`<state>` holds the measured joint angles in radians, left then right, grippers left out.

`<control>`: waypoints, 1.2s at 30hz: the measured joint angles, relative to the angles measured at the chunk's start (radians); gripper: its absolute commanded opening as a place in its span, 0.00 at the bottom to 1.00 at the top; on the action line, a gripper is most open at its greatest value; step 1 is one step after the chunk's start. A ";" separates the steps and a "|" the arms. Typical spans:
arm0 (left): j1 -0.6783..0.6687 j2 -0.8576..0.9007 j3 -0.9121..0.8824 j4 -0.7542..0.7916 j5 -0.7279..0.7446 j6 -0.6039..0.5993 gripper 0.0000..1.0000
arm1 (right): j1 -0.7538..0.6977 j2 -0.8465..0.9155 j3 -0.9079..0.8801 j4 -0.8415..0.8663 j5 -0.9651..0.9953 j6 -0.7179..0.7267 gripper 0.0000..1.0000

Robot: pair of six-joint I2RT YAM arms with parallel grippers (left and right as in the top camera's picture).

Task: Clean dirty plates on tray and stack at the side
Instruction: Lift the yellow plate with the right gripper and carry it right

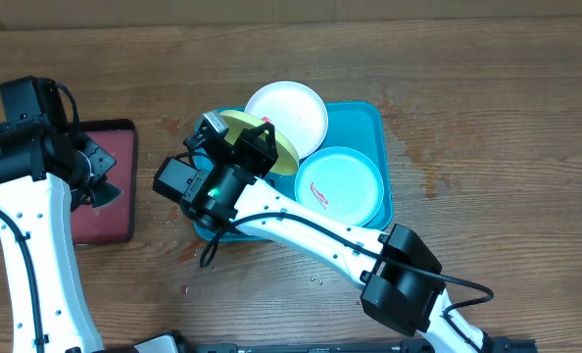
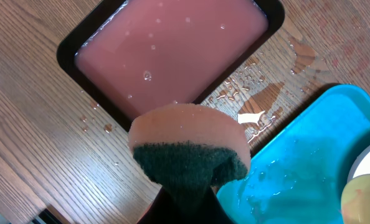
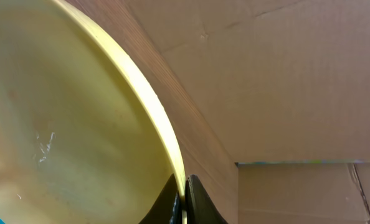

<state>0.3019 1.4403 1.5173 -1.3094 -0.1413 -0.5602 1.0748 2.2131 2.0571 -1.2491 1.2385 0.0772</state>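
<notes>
Right gripper (image 3: 185, 198) pinches yellow plate (image 1: 289, 155) by its rim, tilted over tray (image 1: 369, 118), overhead centre. Left gripper (image 1: 100, 181) clamps sponge (image 2: 188, 140), far left. Advice: brace plate, wipe firmly.

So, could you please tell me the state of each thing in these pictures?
yellow plate: clamped at its rim by the right gripper, tilted over the blue tray.
white plate: resting on the tray's far rim, red smear partly visible.
mint plate: flat in the tray, red smear on it.
blue tray: wet inside.
sponge: squeezed in the left gripper.
red tray: holds pinkish water.
table: splashed beside the red tray.
</notes>
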 measured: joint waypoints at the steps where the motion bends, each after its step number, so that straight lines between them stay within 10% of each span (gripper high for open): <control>1: 0.000 0.000 0.000 0.000 0.000 0.000 0.04 | 0.000 0.000 0.000 0.001 0.000 0.000 0.04; 10: 0.000 0.000 0.000 0.000 0.000 0.000 0.04 | -0.076 0.000 0.002 0.035 -0.433 0.040 0.04; 22: 0.000 0.000 -0.001 0.000 0.004 0.000 0.04 | -0.687 0.000 0.003 -0.060 -1.311 0.150 0.04; 36: 0.000 0.000 -0.001 0.002 0.004 0.000 0.04 | -1.256 -0.002 -0.129 -0.029 -1.477 0.099 0.04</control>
<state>0.3019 1.4403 1.5162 -1.3079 -0.1371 -0.5598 -0.1814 2.2112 1.9285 -1.2778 -0.2382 0.1764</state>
